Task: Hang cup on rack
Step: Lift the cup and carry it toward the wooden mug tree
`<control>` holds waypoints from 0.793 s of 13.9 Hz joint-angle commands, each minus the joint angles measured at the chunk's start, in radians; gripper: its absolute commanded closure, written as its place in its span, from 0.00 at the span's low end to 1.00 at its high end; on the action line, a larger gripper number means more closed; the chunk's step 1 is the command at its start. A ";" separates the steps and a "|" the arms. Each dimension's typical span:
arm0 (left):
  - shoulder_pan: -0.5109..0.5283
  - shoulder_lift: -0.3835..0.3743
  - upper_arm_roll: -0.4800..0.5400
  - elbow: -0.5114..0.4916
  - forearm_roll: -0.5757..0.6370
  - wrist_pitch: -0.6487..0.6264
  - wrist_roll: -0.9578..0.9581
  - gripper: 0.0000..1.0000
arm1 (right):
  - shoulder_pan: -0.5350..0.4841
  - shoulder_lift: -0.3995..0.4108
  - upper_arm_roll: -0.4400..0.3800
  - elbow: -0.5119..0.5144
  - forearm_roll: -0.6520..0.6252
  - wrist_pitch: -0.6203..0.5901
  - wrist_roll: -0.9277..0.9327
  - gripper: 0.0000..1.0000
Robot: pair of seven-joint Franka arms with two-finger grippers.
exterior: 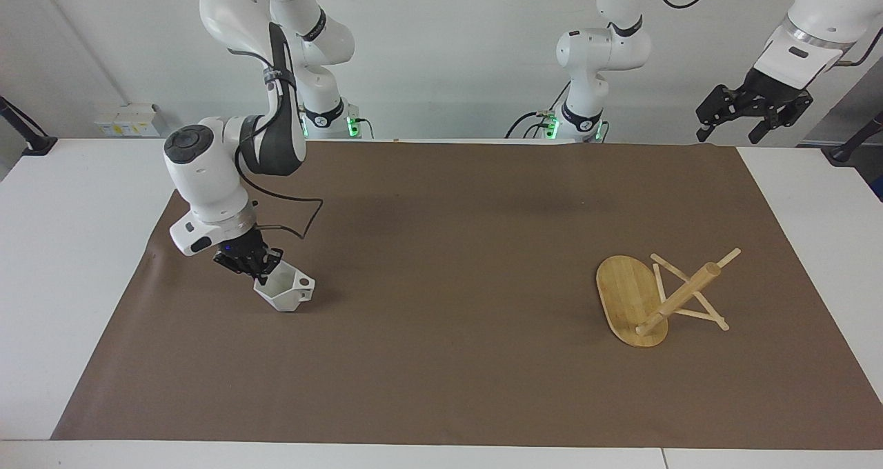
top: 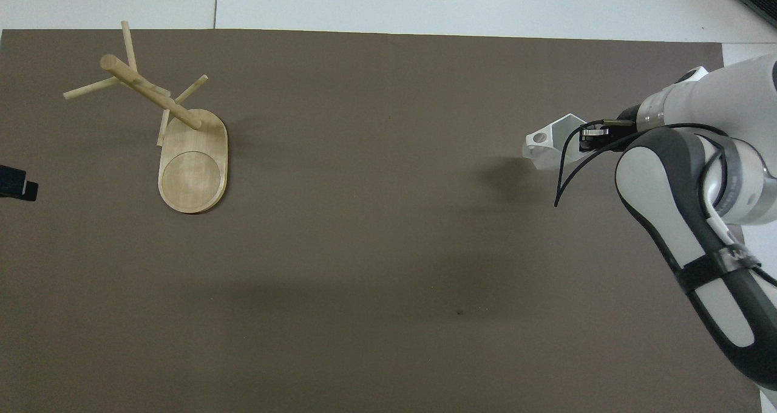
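Observation:
The white faceted cup [exterior: 286, 294] [top: 548, 145] hangs tilted a little above the brown mat at the right arm's end of the table. Its blocky handle with the round hole points away from the arm. My right gripper [exterior: 260, 270] [top: 587, 136] is shut on the cup's rim wall. The bamboo rack [exterior: 629, 298] [top: 193, 169] stands upright at the left arm's end, its oval base flat on the mat and its post [exterior: 679, 296] standing up with the peg sticks jutting out. My left gripper [exterior: 752, 118] waits open, raised high above the table corner near its base.
A brown mat [exterior: 455, 248] covers most of the white table [exterior: 62, 248]. A black cable [exterior: 290, 221] loops from the right wrist. The dark tip [top: 13, 182] of the left gripper shows at the edge of the overhead view.

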State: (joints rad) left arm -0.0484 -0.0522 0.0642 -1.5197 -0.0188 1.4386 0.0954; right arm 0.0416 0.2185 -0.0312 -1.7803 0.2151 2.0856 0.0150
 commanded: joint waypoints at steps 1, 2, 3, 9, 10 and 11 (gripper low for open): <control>-0.018 -0.018 0.012 -0.020 0.019 -0.006 0.001 0.00 | -0.006 -0.016 0.008 0.035 0.153 -0.064 -0.064 1.00; -0.018 -0.018 0.014 -0.020 0.019 -0.007 0.001 0.00 | -0.005 -0.019 0.022 0.036 0.194 -0.065 -0.081 1.00; -0.018 -0.018 0.014 -0.020 0.019 -0.006 0.001 0.00 | -0.005 -0.024 0.045 0.039 0.225 -0.065 -0.087 1.00; -0.018 -0.018 0.012 -0.020 0.019 -0.006 0.001 0.00 | -0.005 -0.042 0.183 0.062 0.455 -0.074 -0.087 1.00; -0.018 -0.018 0.012 -0.020 0.019 -0.006 0.001 0.00 | -0.005 -0.047 0.200 0.062 0.527 -0.079 -0.087 1.00; -0.018 -0.018 0.012 -0.020 0.019 -0.006 0.001 0.00 | -0.005 -0.050 0.212 0.062 0.599 -0.079 -0.087 1.00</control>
State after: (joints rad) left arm -0.0484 -0.0522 0.0643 -1.5198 -0.0187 1.4386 0.0954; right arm 0.0509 0.1838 0.1576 -1.7212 0.6959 2.0318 -0.0494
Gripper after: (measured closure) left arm 0.000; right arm 0.956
